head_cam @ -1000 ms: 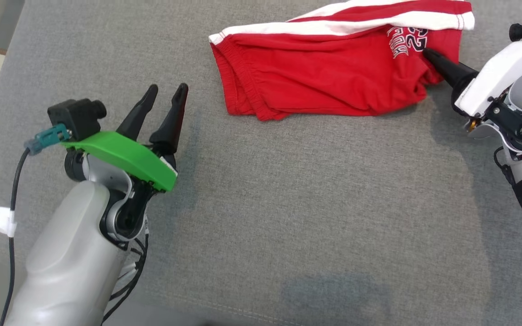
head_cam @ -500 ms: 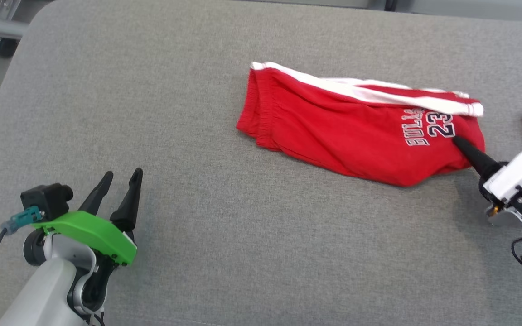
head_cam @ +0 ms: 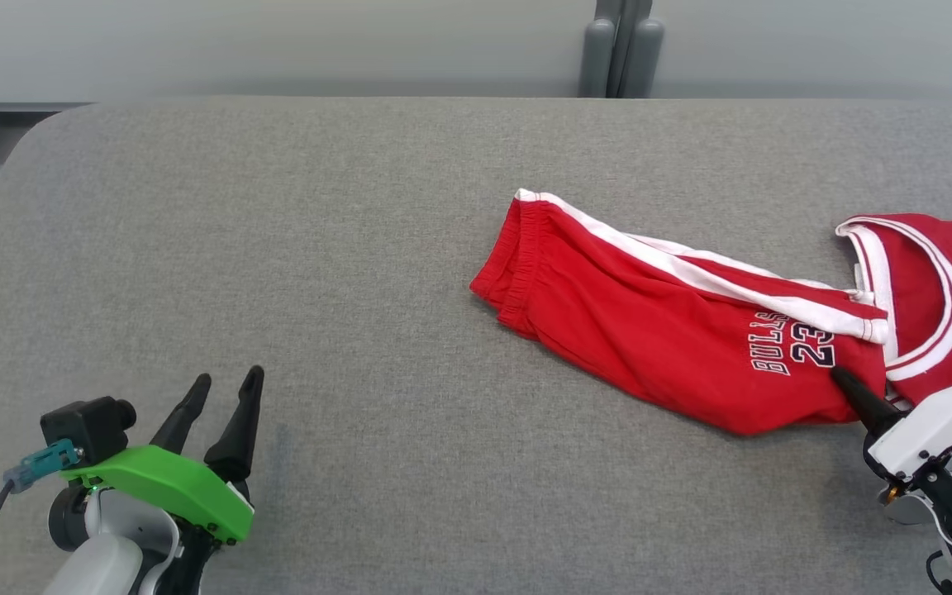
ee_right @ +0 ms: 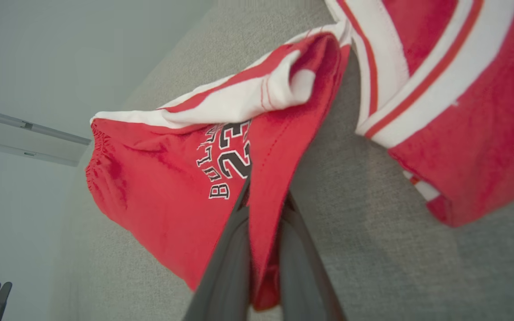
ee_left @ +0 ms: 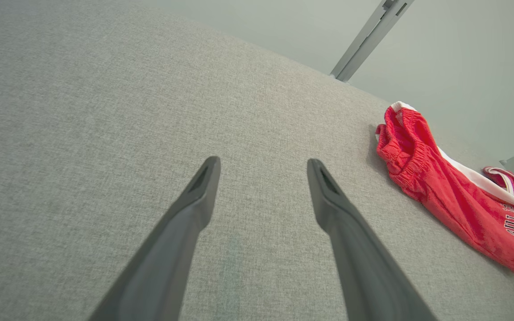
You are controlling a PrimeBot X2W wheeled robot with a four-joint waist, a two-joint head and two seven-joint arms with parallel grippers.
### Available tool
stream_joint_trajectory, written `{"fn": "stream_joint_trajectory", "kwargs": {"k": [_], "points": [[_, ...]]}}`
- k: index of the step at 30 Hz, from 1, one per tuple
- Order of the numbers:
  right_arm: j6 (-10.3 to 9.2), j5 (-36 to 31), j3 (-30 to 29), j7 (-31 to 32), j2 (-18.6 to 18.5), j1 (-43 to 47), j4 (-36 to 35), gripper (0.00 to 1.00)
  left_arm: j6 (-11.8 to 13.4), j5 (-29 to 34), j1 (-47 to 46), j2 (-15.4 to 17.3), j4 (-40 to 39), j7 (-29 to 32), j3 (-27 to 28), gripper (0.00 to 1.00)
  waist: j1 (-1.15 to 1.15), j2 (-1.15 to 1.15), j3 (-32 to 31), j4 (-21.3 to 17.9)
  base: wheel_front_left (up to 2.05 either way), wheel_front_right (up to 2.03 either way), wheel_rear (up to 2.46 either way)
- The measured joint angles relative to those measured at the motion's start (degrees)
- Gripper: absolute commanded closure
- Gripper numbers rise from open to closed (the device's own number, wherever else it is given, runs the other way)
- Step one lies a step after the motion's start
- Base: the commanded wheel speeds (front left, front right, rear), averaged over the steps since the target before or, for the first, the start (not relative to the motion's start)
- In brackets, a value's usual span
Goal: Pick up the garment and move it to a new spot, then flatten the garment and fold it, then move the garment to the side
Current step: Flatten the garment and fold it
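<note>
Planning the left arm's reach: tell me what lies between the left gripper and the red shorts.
The stretch from the left gripper to the red shorts is bare grey surface, as the head and left wrist views show.

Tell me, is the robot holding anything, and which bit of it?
Yes: the right gripper is shut on the red shorts, pinching a leg edge beside the number print. The left gripper is open and empty.

— Two red garments are counted: one pair of shorts [head_cam: 674,330], one jersey [head_cam: 939,281].
— Confirmed! One grey table [head_cam: 360,248] is tallied.
— Two grippers are logged: one left gripper [head_cam: 229,376], one right gripper [head_cam: 844,382].
— Two dark fingers [ee_left: 181,232] are noted on each, four in all.
</note>
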Motion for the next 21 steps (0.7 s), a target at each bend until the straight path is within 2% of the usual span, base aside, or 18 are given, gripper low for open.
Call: {"fn": "stream_joint_trajectory", "kwargs": {"k": [7,11,14,17,21], "points": [[0.34,-0.2,-0.1,-3.1,1.5,0.4,-4.5,1.00,1.1,2.0,1.3,0.1,-3.5,-0.9,-0.7,0.00,0.00,0.00,-0.6,-1.0,0.00,0.00,0.00],[0.82,-0.6,-0.7,-4.1,0.7,-0.3,-9.4,1.00,1.7,3.4,2.0,0.2,-5.7,-1.3,-0.9,0.00,0.00,0.00,0.0,-0.4,0.00,0.00,0.00],[0.82,-3.0,-0.3,-4.1,-1.2,-2.2,-12.6,1.00,1.8,3.4,2.4,0.1,-7.2,-1.4,-1.1,0.00,0.00,0.00,0.8,0.2,0.00,0.00,0.00],[0.81,-5.4,2.1,-3.7,-1.7,-6.1,-16.0,1.00,2.2,3.4,2.6,-0.4,-8.5,-1.3,-1.7,0.00,0.00,0.00,1.9,0.8,0.00,0.00,0.00],[0.76,-7.0,7.8,-0.6,0.8,-10.9,-19.0,1.00,2.2,3.5,2.6,-1.5,-9.9,-1.2,-2.9,0.00,0.00,0.00,3.5,2.2,0.00,0.00,0.00]]}}
